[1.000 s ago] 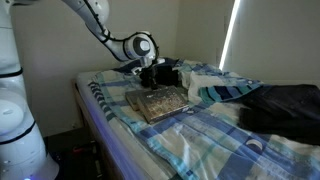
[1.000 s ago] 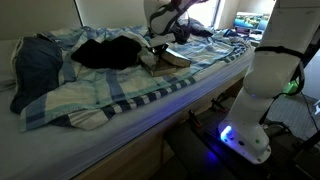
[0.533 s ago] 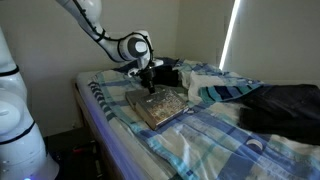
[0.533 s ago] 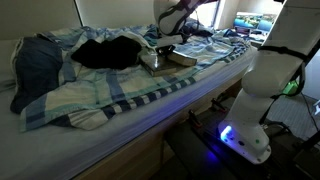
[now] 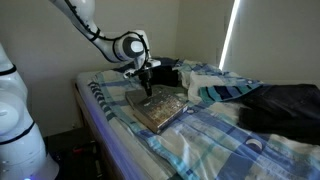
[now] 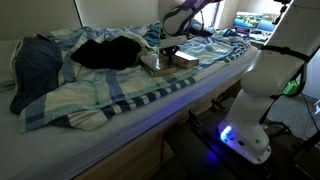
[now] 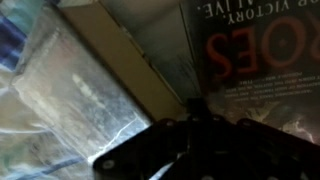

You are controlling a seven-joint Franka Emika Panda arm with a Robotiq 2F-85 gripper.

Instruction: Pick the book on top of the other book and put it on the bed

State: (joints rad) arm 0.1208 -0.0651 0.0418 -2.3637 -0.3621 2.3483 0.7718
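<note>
Wrist view leaves unclear whether the pincer (image 5: 148, 86), over the book on top (image 5: 160, 108), is spread.

This is a bedroom in a home. A wide bed (image 5: 205, 135) fills most of both exterior views, made up with rumpled blue, white and pale-green plaid bedding. Dark clothing (image 6: 105, 50) lies heaped on the covers, with a blue bundle of cloth (image 6: 35, 62) just beside it, and books (image 5: 158, 108) lie on the bedding. Plain pale walls (image 5: 45, 45) meet in a corner behind the bed, where a bright strip of daylight (image 5: 232, 35) shows at a window. In an exterior view a lit screen (image 6: 256, 22) glows beyond the bed's far edge.
</note>
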